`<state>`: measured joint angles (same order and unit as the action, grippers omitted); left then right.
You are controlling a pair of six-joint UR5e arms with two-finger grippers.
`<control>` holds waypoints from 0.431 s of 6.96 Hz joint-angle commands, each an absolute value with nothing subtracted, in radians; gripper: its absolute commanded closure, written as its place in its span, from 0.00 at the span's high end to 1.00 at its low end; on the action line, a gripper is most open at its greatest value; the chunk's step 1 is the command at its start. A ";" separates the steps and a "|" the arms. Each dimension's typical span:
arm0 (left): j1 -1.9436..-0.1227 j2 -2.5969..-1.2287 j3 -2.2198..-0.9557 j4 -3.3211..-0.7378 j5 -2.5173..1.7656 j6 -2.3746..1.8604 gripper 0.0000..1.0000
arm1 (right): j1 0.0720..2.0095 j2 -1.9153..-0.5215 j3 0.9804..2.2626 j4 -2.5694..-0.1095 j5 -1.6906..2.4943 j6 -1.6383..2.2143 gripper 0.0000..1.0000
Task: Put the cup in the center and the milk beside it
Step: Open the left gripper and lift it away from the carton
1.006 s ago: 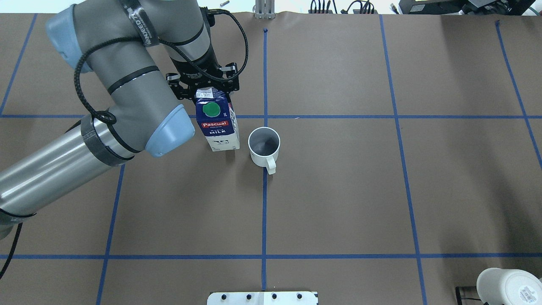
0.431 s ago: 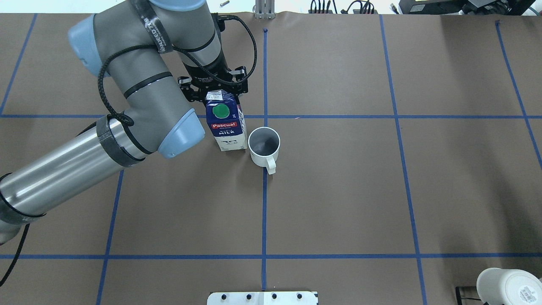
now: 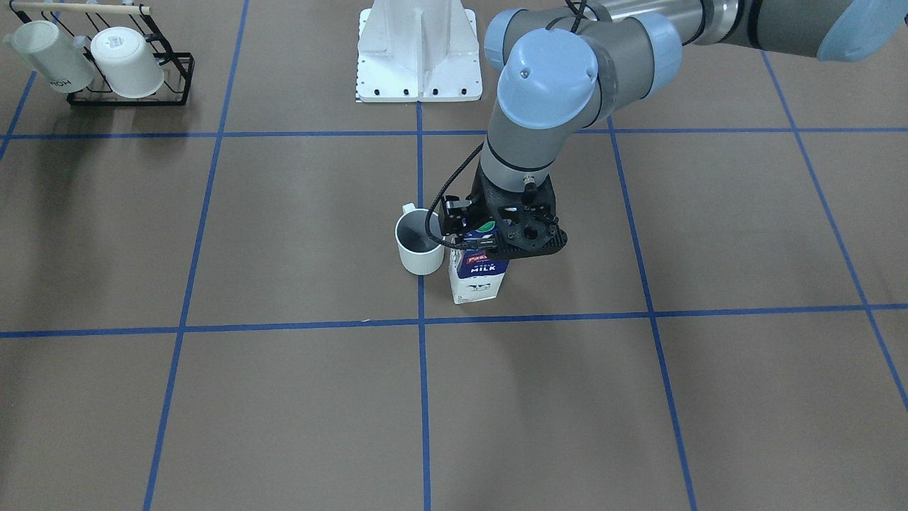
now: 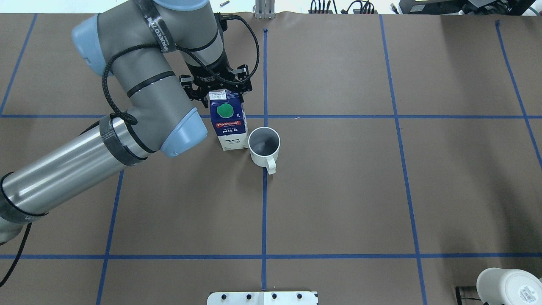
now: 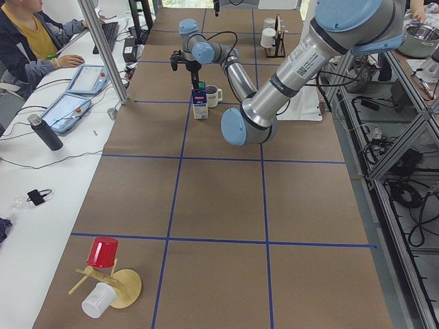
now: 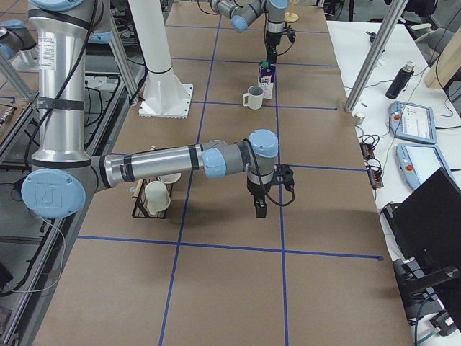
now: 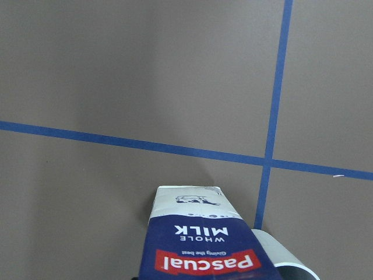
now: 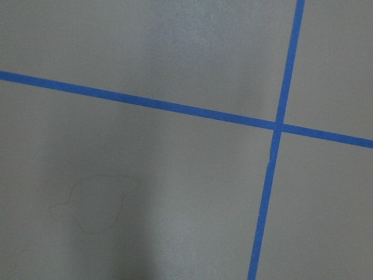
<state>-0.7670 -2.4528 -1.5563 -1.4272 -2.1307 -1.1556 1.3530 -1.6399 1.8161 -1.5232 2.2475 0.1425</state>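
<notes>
The white cup [image 4: 264,146] stands upright on the central blue tape line [image 4: 264,203], handle toward the robot; it also shows in the front view [image 3: 418,245]. The dark blue and white milk carton [image 4: 229,127] with its green cap is upright just left of the cup, very close to it. My left gripper [image 4: 220,91] is opening at the carton's top ridge; in the front view the gripper [image 3: 496,234] covers the carton's [image 3: 479,278] top. The carton's base rests on the table. My right gripper [image 6: 258,209] hangs over bare table far from both; I cannot tell whether it is open or closed.
A black rack [image 3: 128,92] with two white mugs stands at the table's corner near the robot's right. A mug with a sticker [image 4: 508,286] shows there in the overhead view. The white robot base [image 3: 418,57] is behind the cup. Operators sit along the side table [image 5: 41,41].
My left gripper has carried the milk carton to the right, from a gap away to right beside the cup. The cup has not moved.
</notes>
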 commanded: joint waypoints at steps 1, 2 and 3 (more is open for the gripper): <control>-0.767 -2.450 -1.584 -1.421 -2.128 -1.155 0.98 | 1.353 -1.638 1.815 -1.523 2.247 0.144 1.00; -0.775 -2.445 -1.633 -1.413 -2.128 -1.157 0.98 | 1.353 -1.638 1.815 -1.525 2.246 0.143 1.00; -0.805 -2.421 -1.704 -1.388 -2.128 -1.157 0.98 | 1.353 -1.637 1.815 -1.523 2.246 0.143 1.00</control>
<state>-0.7791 -2.4416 -1.6310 -1.4105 -2.1279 -1.1560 1.3530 -1.6380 1.8148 -1.5239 2.2463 0.1430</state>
